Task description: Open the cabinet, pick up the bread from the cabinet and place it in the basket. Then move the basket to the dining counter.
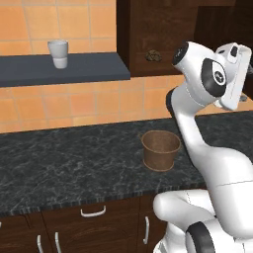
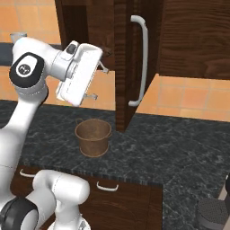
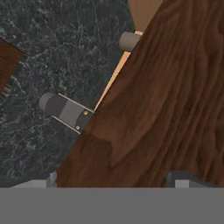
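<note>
The tall dark cabinet stands open, its door (image 2: 124, 67) swung out edge-on with the long silver handle (image 2: 142, 58) on it. Inside on the shelf lies the bread (image 1: 153, 56), a small brown lumpy piece. The round woven basket (image 1: 160, 149) (image 2: 93, 137) sits empty on the black granite counter below the cabinet. My gripper (image 2: 99, 83) hangs open above the basket, just left of the door, with nothing between its fingers. In the hand view the gripper (image 3: 113, 181) faces the door's wood face (image 3: 166, 96), with the counter beyond its edge. The dining counter is out of view.
A white cup (image 1: 58, 53) stands on a dark wall shelf (image 1: 89, 69) at the left. The black speckled counter (image 1: 69, 163) runs along an orange tiled wall, over low cabinets with short handles (image 1: 93, 212). A dark round object (image 2: 211, 213) sits at the lower right.
</note>
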